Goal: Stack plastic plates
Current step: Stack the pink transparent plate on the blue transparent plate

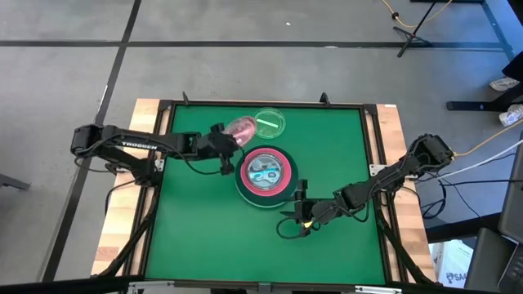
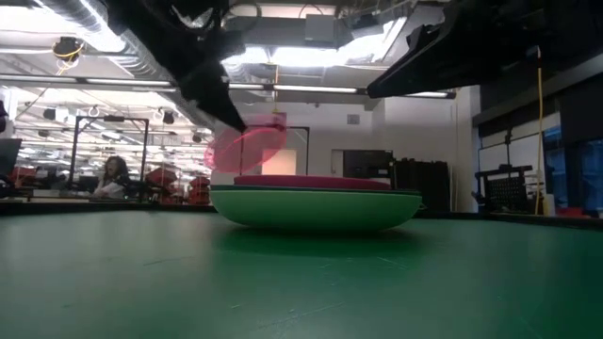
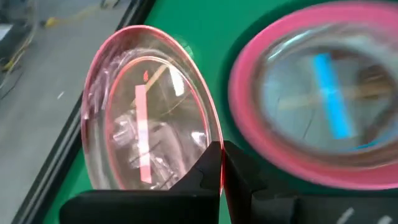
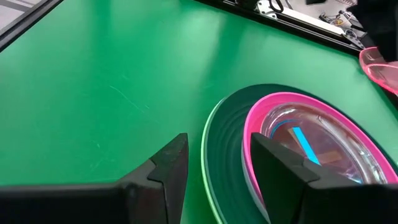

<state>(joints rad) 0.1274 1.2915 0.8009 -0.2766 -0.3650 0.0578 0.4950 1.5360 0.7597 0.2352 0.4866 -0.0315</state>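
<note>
Stacked plates (image 1: 265, 173) mid-desk (image 1: 196, 237), left hand (image 1: 226, 149) clamped on tilted pink dish (image 1: 241, 128) lifted just beside them, green dish (image 1: 270, 122) near far edge, right hand (image 1: 301, 214) fingers apart beside stack, open desk around.

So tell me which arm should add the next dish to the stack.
Left. The left gripper already holds the clear pink dish, tilted, beside the stack. The right gripper is open and empty near the stack's other side.

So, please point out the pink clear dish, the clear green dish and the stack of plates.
pink clear dish (image 3: 146, 118), left wrist view, its tilted inner face.
clear green dish (image 1: 270, 123), high view, its centre.
stack of plates (image 2: 316, 209), low view, light green side wall.
</note>
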